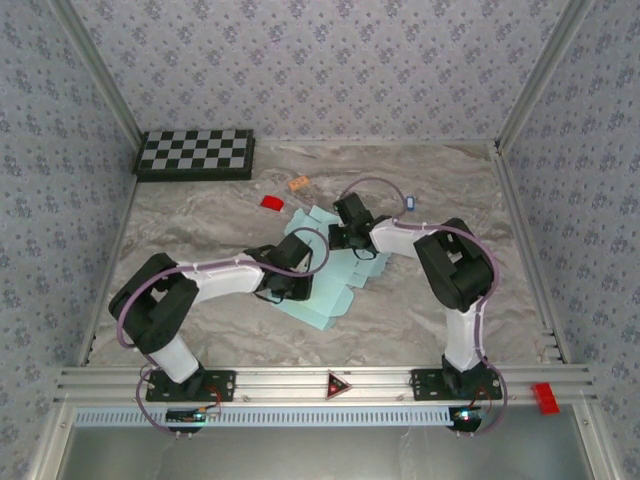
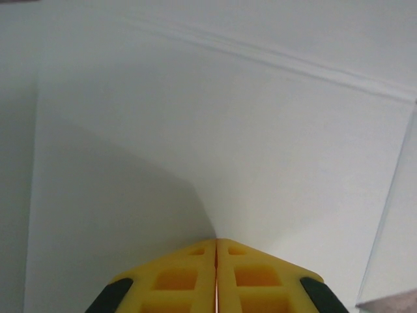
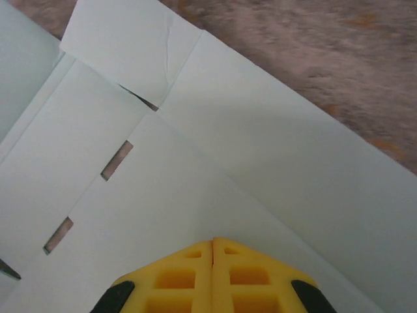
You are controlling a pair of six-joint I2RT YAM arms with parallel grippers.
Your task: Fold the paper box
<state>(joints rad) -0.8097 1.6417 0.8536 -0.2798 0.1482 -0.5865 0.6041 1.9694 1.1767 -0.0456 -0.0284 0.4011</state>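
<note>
While my left gripper and right gripper clench empty over the paper box, open table lies past its edge, ahead-right of the right jaws.

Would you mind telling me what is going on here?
Two robot arms are working on a pale aqua paper box, a die-cut sheet spread out on the marbled table. The left claw and the right claw are both shut, tips pointed at the sheet. No box shape is formed yet.
</note>
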